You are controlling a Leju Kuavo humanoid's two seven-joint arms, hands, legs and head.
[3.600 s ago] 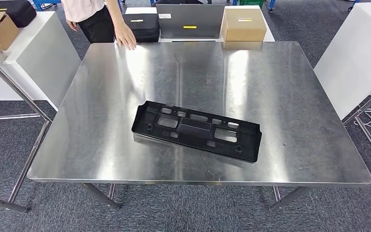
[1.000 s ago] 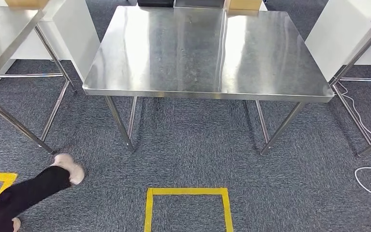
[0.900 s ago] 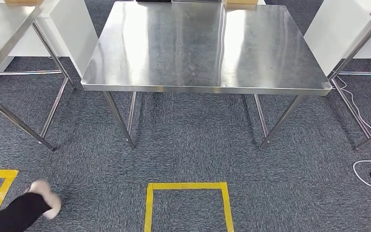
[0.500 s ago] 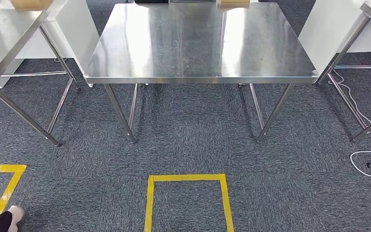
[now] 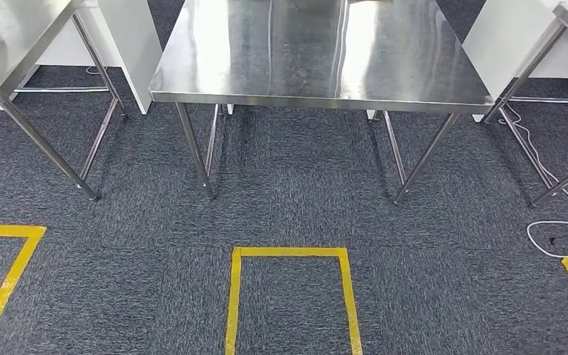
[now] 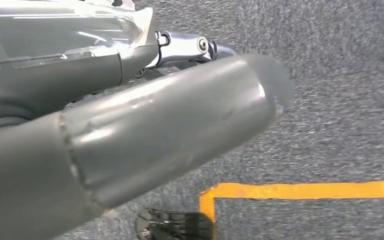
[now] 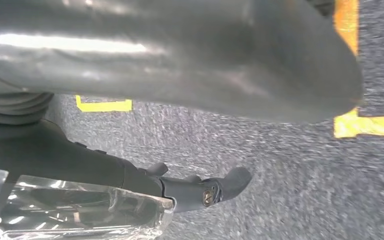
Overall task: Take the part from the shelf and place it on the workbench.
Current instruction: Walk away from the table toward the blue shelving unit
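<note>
Left hand [image 6: 130, 135]: thick matte grey thumb with a rounded tip and scuffed seams, smooth grey cover behind, silver finger link with a round screw. Right hand [image 7: 180, 100]: glossy grey thumb, dark slim fingers [image 7: 220, 187] with a brass-toned screw.

No legible text, label, brand or number appears on any surface in the head view or either wrist view.

Three steel tables [image 5: 318, 52], three yellow floor squares [image 5: 290, 296].
</note>
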